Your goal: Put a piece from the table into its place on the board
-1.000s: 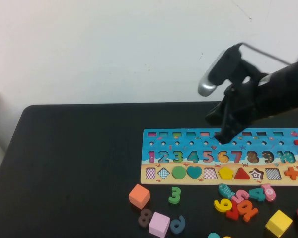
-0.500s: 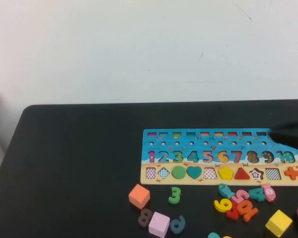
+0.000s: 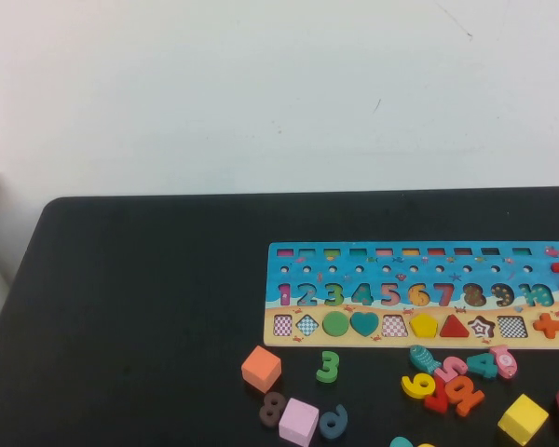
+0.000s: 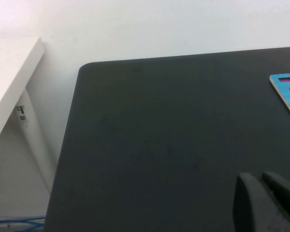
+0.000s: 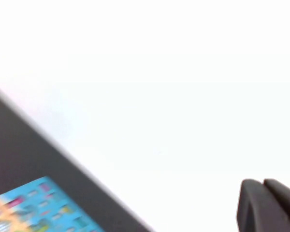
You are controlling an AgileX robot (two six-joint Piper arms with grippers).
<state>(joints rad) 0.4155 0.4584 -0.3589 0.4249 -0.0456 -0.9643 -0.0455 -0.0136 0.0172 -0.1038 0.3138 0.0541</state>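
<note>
Blue flat board (image 3: 419, 293); left pincer (image 4: 263, 200), right pincer (image 5: 266, 203) both closed.

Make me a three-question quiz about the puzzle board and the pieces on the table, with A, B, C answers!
1. Where is the orange cube?
A. On the board
B. On the table, in front of the board's left end
C. Behind the board

2. What colour is the heart set in the board?
A. Teal
B. Red
C. Yellow

3. In the high view, what are the arms doing?
A. Lifting a piece
B. Pressing on the board
C. Neither is in sight

Answers: 1 B, it sits on bare black table. 2 A, the heart is teal. 3 C; the left gripper and right gripper show only in their own wrist views, holding nothing.
</note>
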